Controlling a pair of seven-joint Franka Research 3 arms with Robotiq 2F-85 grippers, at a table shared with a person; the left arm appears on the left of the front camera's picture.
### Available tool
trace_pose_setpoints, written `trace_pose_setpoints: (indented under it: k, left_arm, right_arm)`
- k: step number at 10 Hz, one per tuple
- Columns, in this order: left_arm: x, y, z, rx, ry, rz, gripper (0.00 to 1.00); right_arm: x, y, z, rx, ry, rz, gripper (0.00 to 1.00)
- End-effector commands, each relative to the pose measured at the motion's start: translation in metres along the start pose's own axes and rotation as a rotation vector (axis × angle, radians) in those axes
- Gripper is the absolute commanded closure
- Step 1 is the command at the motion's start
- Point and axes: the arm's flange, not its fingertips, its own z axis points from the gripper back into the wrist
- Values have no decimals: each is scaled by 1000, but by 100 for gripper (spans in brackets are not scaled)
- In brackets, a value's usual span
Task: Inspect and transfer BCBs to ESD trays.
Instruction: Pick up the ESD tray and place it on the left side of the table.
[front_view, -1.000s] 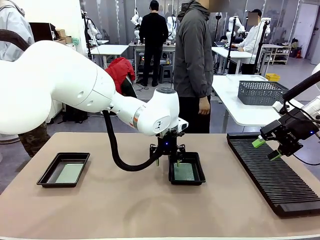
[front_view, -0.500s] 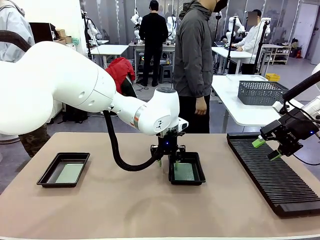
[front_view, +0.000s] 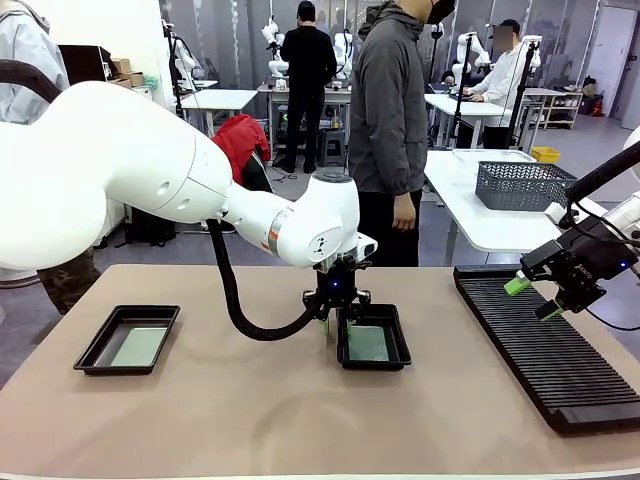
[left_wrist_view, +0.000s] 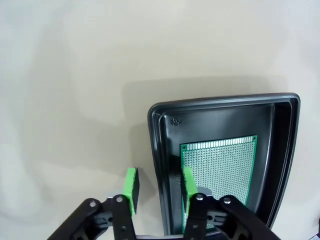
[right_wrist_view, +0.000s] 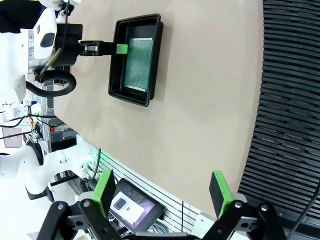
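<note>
Two black ESD trays lie on the table. The middle tray (front_view: 404, 345) holds a green BCB (front_view: 368, 343); the left tray (front_view: 95, 352) holds another BCB (front_view: 138, 346). My left gripper (front_view: 335, 322) points down at the middle tray's left edge. In the left wrist view the left gripper (left_wrist_view: 159, 189) straddles the tray's wall (left_wrist_view: 159, 150), one pad outside and one inside above the BCB (left_wrist_view: 220, 165). A small gap still shows beside the outer pad. My right gripper (front_view: 532, 298) hovers open and empty over the slotted rack (front_view: 545, 345).
The long black ribbed rack (right_wrist_view: 290, 100) fills the table's right side. A person (front_view: 388, 110) in a grey jacket stands at the far edge. A grey basket (front_view: 520, 185) sits on another table behind. Bare tabletop lies between the trays and along the front.
The left gripper's jaws have narrowed around the middle tray's left wall. The right arm has not moved.
</note>
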Motion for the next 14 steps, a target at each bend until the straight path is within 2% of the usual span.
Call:
trace_pose_setpoints:
  k: [1,2,3,4,8,10,11,14]
  left_arm:
    - [1,1,1,-9,16,9,69]
    - [0,1,1,-7,14,9,92]
    - [0,2,0,-8,19,13,86]
    - [0,4,-2,-7,19,16,100]
    - [-1,2,-2,-23,19,14,100]
    - [-2,6,1,-37,29,81,100]
    - [0,0,-2,-8,9,11,100]
    - [0,0,-2,-8,9,11,100]
  right_arm:
    - [0,3,0,4,-10,-14,0]
    - [0,3,0,4,-10,-14,0]
    - [0,3,0,4,-10,-14,0]
    - [0,3,0,4,-10,-14,0]
    - [0,3,0,4,-10,-14,0]
    - [0,3,0,4,-10,-14,0]
    - [0,3,0,4,-10,-14,0]
    - [0,3,0,4,-10,-14,0]
